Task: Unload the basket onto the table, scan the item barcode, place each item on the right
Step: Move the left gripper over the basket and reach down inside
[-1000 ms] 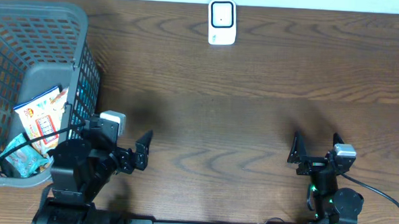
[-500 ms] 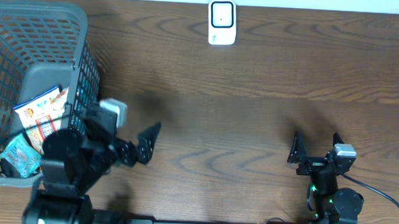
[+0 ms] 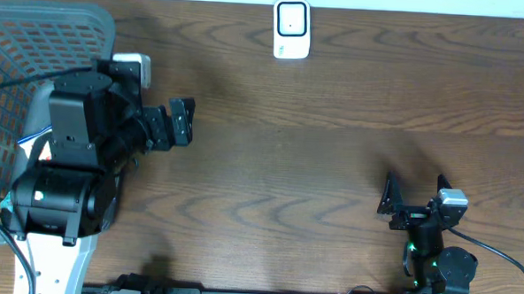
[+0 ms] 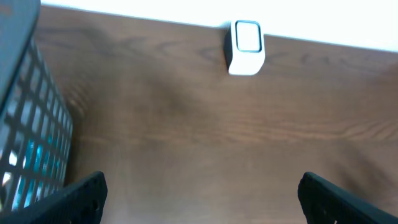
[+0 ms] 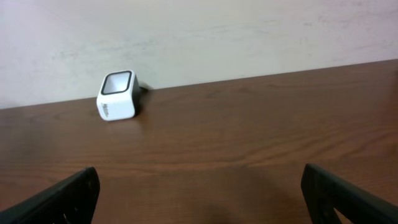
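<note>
**Overhead and wrist views.** The left gripper (image 3: 183, 122), jaws spread wide and empty, hangs over the wooden table (image 3: 334, 115) just beside the grey mesh basket (image 3: 37, 17). The black left arm (image 3: 67, 156) covers most of the basket's contents, so only a blue-and-white sliver of a snack packet (image 3: 32, 143) shows, its print too hidden to read. The white barcode scanner (image 3: 292, 29) stands upright at the table's far edge against the pale wall (image 5: 249, 31), well apart from both grippers, its markings too small to read. The right gripper (image 3: 414, 187), jaws equally wide and holding nothing, sits near the front edge.
</note>
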Controlling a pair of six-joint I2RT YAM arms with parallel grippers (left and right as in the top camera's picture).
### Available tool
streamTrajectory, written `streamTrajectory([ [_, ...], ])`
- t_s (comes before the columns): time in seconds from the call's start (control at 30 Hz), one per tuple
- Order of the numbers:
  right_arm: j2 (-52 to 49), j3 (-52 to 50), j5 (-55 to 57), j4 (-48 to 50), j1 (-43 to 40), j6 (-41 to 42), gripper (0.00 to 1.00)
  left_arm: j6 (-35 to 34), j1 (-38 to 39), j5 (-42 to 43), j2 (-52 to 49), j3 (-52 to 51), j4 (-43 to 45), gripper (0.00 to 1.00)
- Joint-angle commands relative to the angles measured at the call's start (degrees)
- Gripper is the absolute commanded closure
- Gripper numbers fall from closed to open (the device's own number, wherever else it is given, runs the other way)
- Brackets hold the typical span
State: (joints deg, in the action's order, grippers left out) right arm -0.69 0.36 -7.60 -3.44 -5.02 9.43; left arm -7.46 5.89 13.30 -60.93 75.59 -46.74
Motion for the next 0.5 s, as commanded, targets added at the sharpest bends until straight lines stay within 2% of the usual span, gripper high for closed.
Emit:
streamTrajectory([
  [0.0, 0.3, 0.0, 0.4, -0.2, 0.2, 0.2, 0.01, 0.4, 0.2, 3.9, 0.3, 1.8, 2.0, 0.02],
  [0.07, 0.3, 0.0, 0.4, -0.2, 0.2, 0.2, 0.01, 2.4, 0.1, 4.8, 0.4, 1.9, 4.7, 0.02],
  [0.13, 0.3, 0.0, 0.4, -0.2, 0.2, 0.2, 0.01, 1.8, 0.1, 0.7, 0.4, 2.2, 7.5, 0.02],
  [0.37, 0.3, 0.0, 0.4, -0.2, 0.2, 0.2, 0.01, -13.7, -3.7, -29.7, -1.3, 5.5, 8.8, 0.02],
  [0.47, 0.3, 0.0, 0.4, -0.2, 0.2, 0.2, 0.01, -17.2, -7.9, -33.6, -1.5, 6.3, 8.2, 0.02],
])
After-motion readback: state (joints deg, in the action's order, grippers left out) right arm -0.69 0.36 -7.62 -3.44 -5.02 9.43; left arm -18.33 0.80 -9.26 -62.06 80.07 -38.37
